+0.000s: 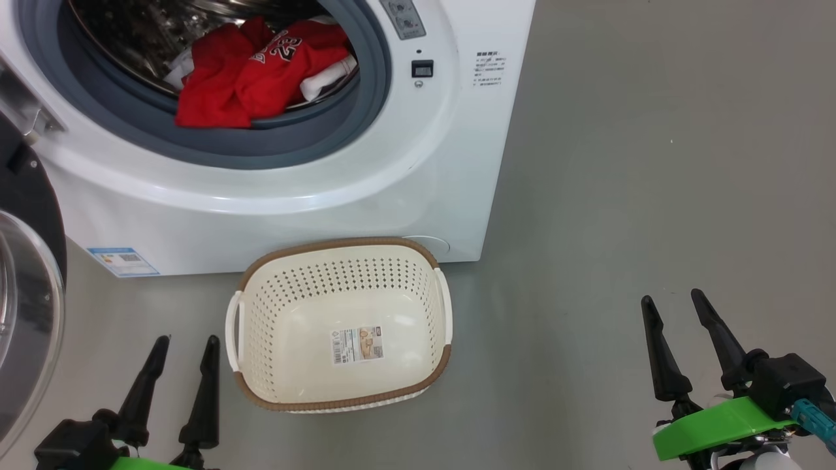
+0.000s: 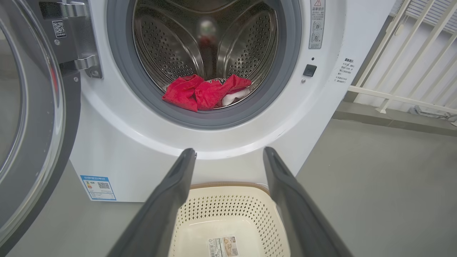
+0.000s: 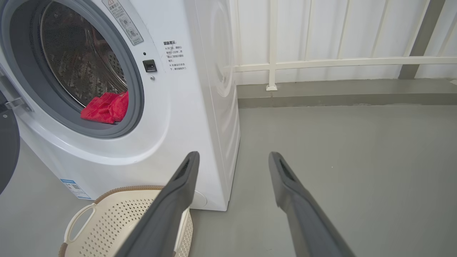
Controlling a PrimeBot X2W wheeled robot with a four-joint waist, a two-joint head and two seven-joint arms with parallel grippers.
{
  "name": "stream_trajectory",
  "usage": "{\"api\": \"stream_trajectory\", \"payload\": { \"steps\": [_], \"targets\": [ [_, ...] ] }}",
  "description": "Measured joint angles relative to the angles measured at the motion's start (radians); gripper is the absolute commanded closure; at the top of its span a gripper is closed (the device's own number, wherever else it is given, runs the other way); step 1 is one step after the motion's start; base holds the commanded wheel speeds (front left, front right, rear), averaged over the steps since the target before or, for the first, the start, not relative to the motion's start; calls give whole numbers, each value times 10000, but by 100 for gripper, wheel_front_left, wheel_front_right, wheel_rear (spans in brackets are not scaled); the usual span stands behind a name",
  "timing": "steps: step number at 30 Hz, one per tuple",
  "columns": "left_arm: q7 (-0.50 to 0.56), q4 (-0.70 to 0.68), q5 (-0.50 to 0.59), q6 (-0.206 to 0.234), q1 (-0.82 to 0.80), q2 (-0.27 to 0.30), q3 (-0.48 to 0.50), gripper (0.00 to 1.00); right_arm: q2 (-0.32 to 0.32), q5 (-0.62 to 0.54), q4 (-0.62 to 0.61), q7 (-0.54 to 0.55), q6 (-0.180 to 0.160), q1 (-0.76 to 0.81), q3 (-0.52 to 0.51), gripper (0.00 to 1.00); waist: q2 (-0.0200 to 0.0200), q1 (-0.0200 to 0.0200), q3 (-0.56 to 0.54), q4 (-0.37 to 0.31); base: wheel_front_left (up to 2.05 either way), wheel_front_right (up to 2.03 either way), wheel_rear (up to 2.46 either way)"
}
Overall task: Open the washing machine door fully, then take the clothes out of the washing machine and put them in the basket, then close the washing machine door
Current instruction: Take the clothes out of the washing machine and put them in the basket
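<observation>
1. Head view: the washing machine [image 1: 366, 189] stands on the grey floor [image 1: 620, 196]. The washing machine door [image 1: 26, 313] is swung wide open to the robot's left, its black rim and clear glass bowl at the picture's left edge. In the steel drum [image 1: 124, 32] the red jersey [image 1: 248, 85] lies bunched at the front, one fold draped onto the grey rubber seal [image 1: 215, 149]. A white garment [image 1: 326, 77] peeks out at its right side. The basket [image 1: 339, 245] sits on the floor just in front of the machine, with only a label sticker [image 1: 356, 345] on its bottom. The left gripper [image 1: 188, 339] hangs at the lower left, just beside the basket's left handle, fingers spread and holding nothing. The right gripper [image 1: 673, 299] hangs at the lower right, well apart from the basket, also spread and holding nothing.
2. Left wrist view: this gripper's two dark fingers stand wide apart, with the far half of the basket between them. Beyond them the drum mouth is open, the jersey resting on its lower front lip and the white garment at the jersey's right. The door hangs at the left on a metal hinge [image 2: 76, 39]. A blue sticker [image 2: 98, 187] sits low on the machine's front.
3. Right wrist view: this gripper's fingers are spread over bare floor to the right of the machine. The left finger crosses the basket's right edge in the picture. A patch of the jersey shows in the drum mouth. A white railing [image 3: 321, 62] runs behind.
</observation>
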Motion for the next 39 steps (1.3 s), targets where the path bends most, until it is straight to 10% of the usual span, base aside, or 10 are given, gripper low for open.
{"api": "stream_trajectory", "payload": {
  "steps": [39],
  "targets": [
    [0, 151, -84, 0, -273, 71, -222, 0, 4, 0, 2, 0, 0, -71, 238, 0, 1, 0, 266, 258, 46, -46, 0]
  ]
}}
